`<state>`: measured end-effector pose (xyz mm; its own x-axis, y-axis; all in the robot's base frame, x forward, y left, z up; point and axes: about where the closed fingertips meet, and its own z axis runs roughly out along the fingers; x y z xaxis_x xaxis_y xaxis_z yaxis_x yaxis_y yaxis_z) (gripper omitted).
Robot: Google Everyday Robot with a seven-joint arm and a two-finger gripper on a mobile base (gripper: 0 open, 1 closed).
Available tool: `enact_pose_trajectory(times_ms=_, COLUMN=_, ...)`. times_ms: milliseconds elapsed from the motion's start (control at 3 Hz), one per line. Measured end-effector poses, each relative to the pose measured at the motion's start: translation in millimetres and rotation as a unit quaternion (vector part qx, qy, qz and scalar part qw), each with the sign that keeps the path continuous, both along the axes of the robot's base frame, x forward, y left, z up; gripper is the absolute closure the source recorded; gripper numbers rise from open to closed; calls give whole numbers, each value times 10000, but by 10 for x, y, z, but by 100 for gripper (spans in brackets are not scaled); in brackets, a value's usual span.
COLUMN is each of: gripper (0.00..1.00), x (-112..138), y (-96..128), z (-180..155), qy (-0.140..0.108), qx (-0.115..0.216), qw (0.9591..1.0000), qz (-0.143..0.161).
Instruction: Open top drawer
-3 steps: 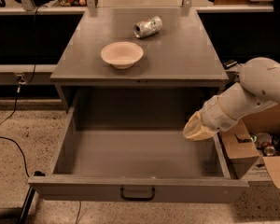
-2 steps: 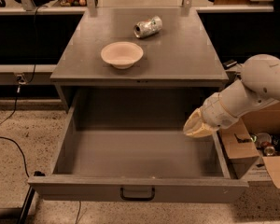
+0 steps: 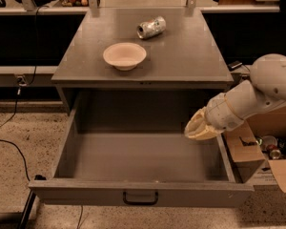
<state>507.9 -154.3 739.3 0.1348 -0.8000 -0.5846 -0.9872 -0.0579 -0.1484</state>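
The top drawer is a wide, deep grey metal drawer, pulled far out from under the cabinet top. Its inside shows nothing in it. A small black bar handle sits at the centre of its front, near the bottom of the view. My gripper hangs over the drawer's right side wall, just inside the rim, well back from the handle and touching nothing I can see. The white arm reaches in from the right.
On the grey cabinet top stand a cream bowl and a crushed can lying on its side. An open cardboard box with clutter stands right of the drawer. Black cables run over the floor at left.
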Motion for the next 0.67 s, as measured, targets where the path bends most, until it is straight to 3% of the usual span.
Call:
enact_pose_trajectory(times_ms=333, gripper=16, x=-238, y=176, z=504, qy=-480, qx=962, qw=9923, qz=618)
enact_pose_trajectory(times_ms=667, gripper=0, x=-516, y=291, z=886, qy=-1092, qx=1189, qw=9791, qz=1234)
